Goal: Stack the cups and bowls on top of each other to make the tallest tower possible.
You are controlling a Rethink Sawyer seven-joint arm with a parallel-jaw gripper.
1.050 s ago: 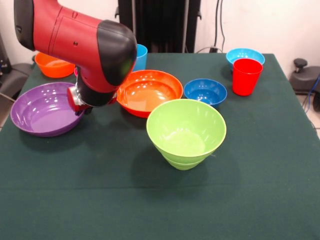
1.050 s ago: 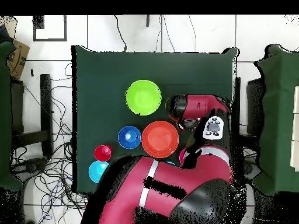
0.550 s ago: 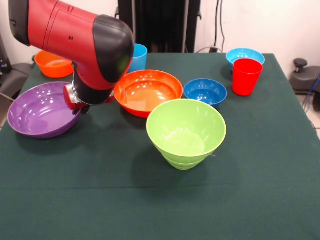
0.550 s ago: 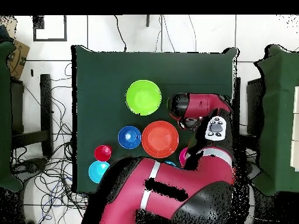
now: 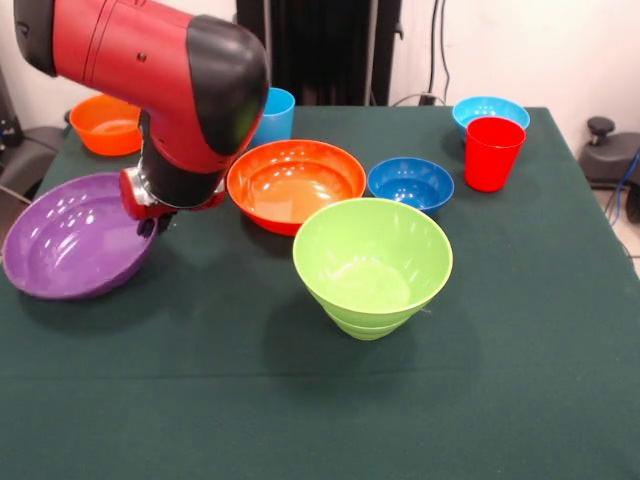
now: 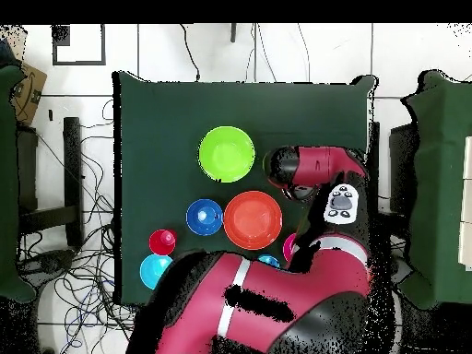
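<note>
Purple bowl [image 5: 70, 238] sits tilted beside the large orange bowl [image 5: 296, 184], its near rim under the gripper [image 5: 148, 215]. Jaws partly hidden by the wrist, but closed on the rim. Judgement: lift the bowl clear of the surface [image 5: 520, 330], keep it level, and centre over the orange bowl before release.

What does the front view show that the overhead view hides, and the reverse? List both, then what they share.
Only the front view shows the purple bowl, tilted at the arm's end, and the small orange bowl at the back corner. The hand can partly be made out.

Only the overhead view shows a magenta bowl edge beside the arm and the cables on the floor.

Both show the lime green bowl, large orange bowl, dark blue bowl, red cup and light blue bowl.
</note>
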